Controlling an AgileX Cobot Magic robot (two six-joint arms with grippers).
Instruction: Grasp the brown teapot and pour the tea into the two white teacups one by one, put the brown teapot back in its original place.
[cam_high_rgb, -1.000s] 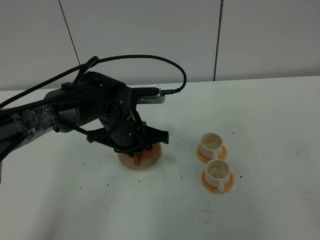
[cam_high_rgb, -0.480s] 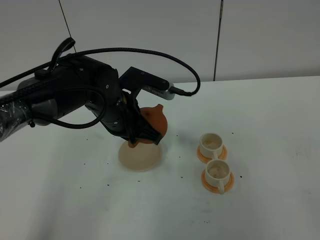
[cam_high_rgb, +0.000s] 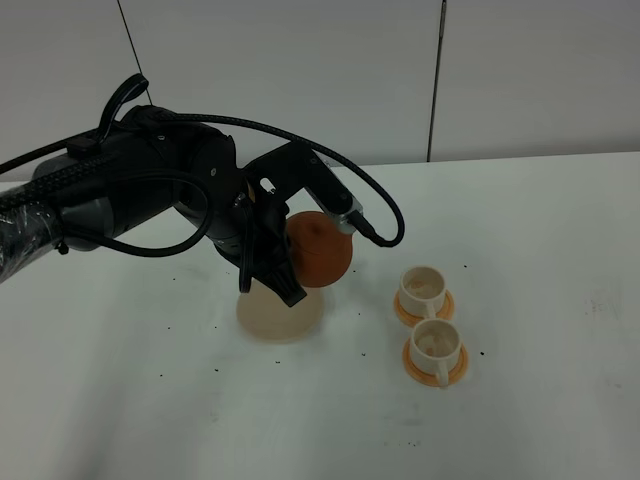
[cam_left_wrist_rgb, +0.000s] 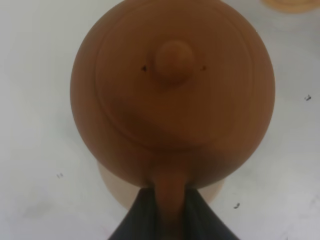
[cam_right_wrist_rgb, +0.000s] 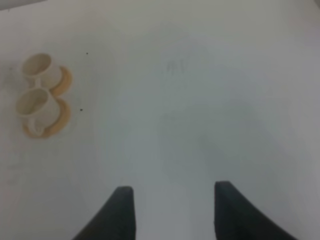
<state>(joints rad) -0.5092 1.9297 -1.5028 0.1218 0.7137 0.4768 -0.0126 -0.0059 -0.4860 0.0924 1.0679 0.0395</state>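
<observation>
My left gripper (cam_high_rgb: 288, 255) is shut on the stubby side handle of the brown teapot (cam_high_rgb: 320, 250) and holds it in the air, above and a little right of the cream disc (cam_high_rgb: 278, 316). In the left wrist view the teapot (cam_left_wrist_rgb: 172, 90) fills the frame, lid knob up, with its handle between my dark fingers (cam_left_wrist_rgb: 137, 215). The two white teacups (cam_high_rgb: 422, 284) (cam_high_rgb: 435, 342) stand on orange saucers to the right. They also show in the right wrist view (cam_right_wrist_rgb: 37, 65) (cam_right_wrist_rgb: 32, 102). My right gripper (cam_right_wrist_rgb: 172, 210) is open and empty. No tea is visible.
The white table (cam_high_rgb: 540, 300) has small dark specks around the disc and the cups. A black cable (cam_high_rgb: 370, 190) loops from the left arm over the teapot. A grey wall runs behind the table.
The left gripper has lifted the teapot off the cream disc and carried it up and to the right, towards the cups. The disc is now uncovered. The cups have not moved.
</observation>
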